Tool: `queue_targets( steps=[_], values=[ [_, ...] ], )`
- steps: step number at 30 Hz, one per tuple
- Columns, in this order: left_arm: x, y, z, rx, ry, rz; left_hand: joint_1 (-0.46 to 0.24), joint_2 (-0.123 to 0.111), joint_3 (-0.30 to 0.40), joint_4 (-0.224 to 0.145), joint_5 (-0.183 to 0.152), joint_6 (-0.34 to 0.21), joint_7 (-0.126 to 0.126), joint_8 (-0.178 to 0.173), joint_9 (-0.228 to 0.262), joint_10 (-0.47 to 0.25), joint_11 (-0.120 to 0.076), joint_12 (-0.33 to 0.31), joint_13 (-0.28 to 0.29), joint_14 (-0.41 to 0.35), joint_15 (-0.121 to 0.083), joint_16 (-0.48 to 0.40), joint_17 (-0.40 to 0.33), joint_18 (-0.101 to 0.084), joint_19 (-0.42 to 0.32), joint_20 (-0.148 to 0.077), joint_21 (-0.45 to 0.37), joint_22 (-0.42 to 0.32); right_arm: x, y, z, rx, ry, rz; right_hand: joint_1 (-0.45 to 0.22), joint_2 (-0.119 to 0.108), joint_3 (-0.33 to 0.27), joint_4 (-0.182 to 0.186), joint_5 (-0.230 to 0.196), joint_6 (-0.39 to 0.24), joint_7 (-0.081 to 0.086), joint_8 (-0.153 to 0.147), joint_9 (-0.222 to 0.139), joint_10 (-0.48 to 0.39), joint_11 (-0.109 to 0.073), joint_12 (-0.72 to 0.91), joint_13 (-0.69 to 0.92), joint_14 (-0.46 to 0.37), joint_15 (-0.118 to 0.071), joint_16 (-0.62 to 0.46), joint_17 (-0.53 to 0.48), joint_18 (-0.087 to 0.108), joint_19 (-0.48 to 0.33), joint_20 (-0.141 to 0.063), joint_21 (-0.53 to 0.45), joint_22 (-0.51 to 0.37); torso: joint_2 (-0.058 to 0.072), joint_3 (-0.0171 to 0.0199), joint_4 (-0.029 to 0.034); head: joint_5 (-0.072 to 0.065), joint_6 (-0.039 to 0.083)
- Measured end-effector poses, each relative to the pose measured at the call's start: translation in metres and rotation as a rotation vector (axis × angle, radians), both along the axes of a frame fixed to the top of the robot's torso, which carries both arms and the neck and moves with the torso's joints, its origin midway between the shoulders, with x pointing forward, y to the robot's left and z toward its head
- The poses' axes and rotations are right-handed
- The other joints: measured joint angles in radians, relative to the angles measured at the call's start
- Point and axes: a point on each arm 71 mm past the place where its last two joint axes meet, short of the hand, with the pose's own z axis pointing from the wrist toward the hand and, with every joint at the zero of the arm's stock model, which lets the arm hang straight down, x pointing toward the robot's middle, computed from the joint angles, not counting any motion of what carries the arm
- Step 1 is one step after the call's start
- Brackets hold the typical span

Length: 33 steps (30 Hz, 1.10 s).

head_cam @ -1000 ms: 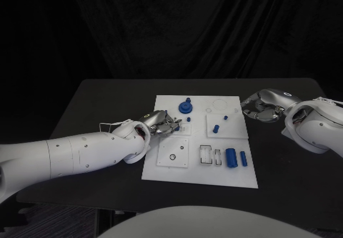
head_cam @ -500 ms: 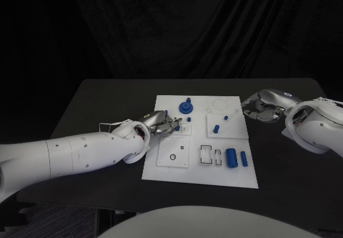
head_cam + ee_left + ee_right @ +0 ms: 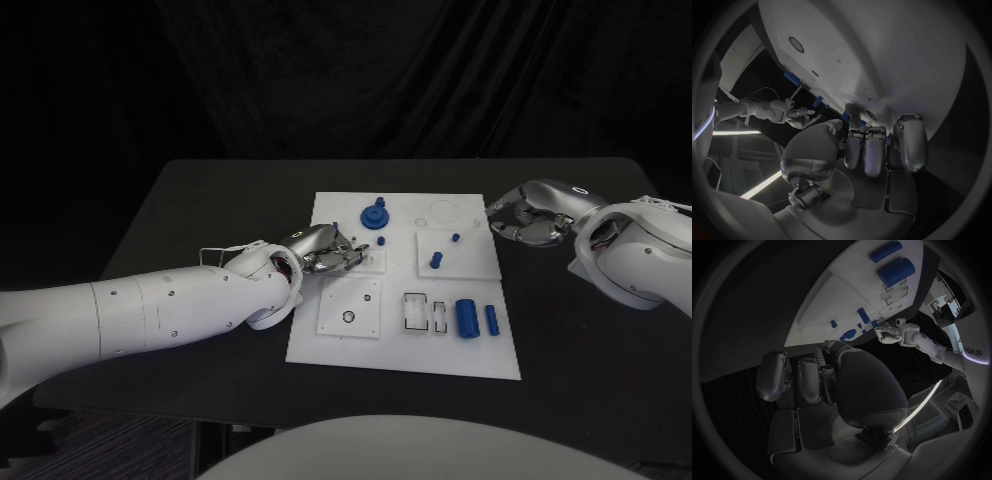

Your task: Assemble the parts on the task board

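Left hand (image 3: 329,250) sits over the left-centre of the board (image 3: 332,345), fingers curled together; blue shows between the fingertips (image 3: 859,121) in the left wrist view — looks like it pinches a small part. Judgement: seat it square, lower slowly, don't let go until it stands straight. Its slot seems to lie right under the hand, but it's hidden. Right hand (image 3: 522,222) rests off the board's right edge, fingers curled, holding nothing. Loose cylinders (image 3: 467,317) lie lower right of the board — well apart from both hands.
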Motion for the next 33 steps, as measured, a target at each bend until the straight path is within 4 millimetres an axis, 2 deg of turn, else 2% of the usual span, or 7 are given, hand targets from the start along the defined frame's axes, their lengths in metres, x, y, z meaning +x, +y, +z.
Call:
queue_targets(
  steps=[7,11,17,22,29,33],
  values=[
    [-0.0001,-0.0008,0.0001,-0.001,0.005,-0.016,0.063,-0.023,0.001,-0.001,0.036,-0.004,0.004,-0.033,0.000,0.000,0.000,0.000,0.000,0.000,0.000,0.000,0.000,0.000,-0.004,0.004,-0.005,0.000,0.0000,-0.0003,-0.0001,0.003,0.003,-0.003,0.000,0.000,0.002,-0.002,0.000,0.000,0.000,0.000,0.000,0.000,0.000,0.000,0.000,0.000,0.000,0.000,-0.001,0.000,0.000,0.000,-0.002,0.000,0.000,0.0000,-0.0002,0.001,0.000],
    [0.0001,-0.0009,0.0002,0.000,0.006,-0.019,0.094,-0.027,0.018,-0.002,0.054,-0.004,0.004,-0.047,0.001,0.000,0.000,0.000,0.000,0.000,0.000,0.000,0.000,0.000,-0.004,0.004,-0.005,0.000,0.0000,-0.0003,-0.0002,0.004,0.005,-0.003,0.000,0.000,0.002,-0.002,0.000,0.000,0.000,0.000,0.000,0.000,0.000,0.000,0.000,0.000,0.000,0.000,-0.001,0.000,0.000,0.000,-0.002,0.000,0.000,0.0000,-0.0005,0.002,0.000],
    [0.0002,-0.0012,0.0003,-0.001,0.007,-0.019,0.107,-0.040,0.022,-0.004,0.055,-0.004,0.004,-0.050,0.001,0.000,0.000,0.000,0.000,0.000,0.000,0.000,0.000,0.000,-0.004,0.004,-0.005,0.000,-0.0001,-0.0003,-0.0003,0.005,0.006,-0.004,0.000,0.000,0.002,-0.002,0.000,0.000,0.000,0.000,0.000,0.000,0.000,0.000,0.000,0.000,0.000,0.000,-0.001,0.000,0.000,0.000,-0.002,0.000,0.000,0.0003,-0.0005,0.002,0.000],
    [0.0000,-0.0014,0.0005,-0.001,0.008,-0.016,0.111,-0.044,0.022,-0.004,-0.002,0.000,0.007,-0.062,0.002,0.000,0.000,0.000,0.000,0.000,0.000,0.000,0.000,0.000,-0.004,0.004,-0.005,0.000,-0.0002,-0.0006,-0.0004,0.005,0.008,-0.005,0.000,0.000,0.002,-0.002,0.000,0.000,0.000,0.000,0.000,0.000,0.000,-0.004,0.000,0.000,0.000,0.000,-0.001,0.000,0.000,0.000,-0.002,0.000,0.000,0.0002,-0.0002,0.004,0.000],
    [0.0000,-0.0023,0.0008,-0.003,0.005,-0.011,0.104,-0.051,-0.003,0.001,-0.109,0.000,0.007,-0.087,0.002,0.000,0.000,0.000,0.000,0.000,0.000,0.000,0.000,0.000,-0.004,0.004,-0.005,0.000,-0.0003,-0.0007,-0.0005,0.004,0.010,-0.005,0.000,0.000,0.002,-0.002,0.000,0.000,0.000,0.000,0.000,0.000,0.000,-0.004,0.000,0.000,0.000,0.000,-0.001,0.000,0.000,0.000,-0.002,0.000,0.000,0.0002,0.0000,0.005,0.000],
    [0.0002,-0.0030,0.0009,-0.005,0.001,-0.008,0.103,-0.052,-0.004,0.002,-0.116,0.000,0.007,-0.091,0.001,0.000,0.000,0.000,0.000,0.001,0.001,0.000,0.000,0.000,-0.004,0.004,-0.005,0.000,-0.0004,-0.0007,-0.0006,0.004,0.012,-0.005,0.000,0.000,0.002,-0.002,0.000,0.000,0.000,0.000,0.000,0.000,0.000,-0.004,0.000,0.000,0.000,0.000,-0.001,0.000,0.000,0.000,-0.002,0.000,0.001,0.0000,0.0000,0.005,0.000]
  ],
)
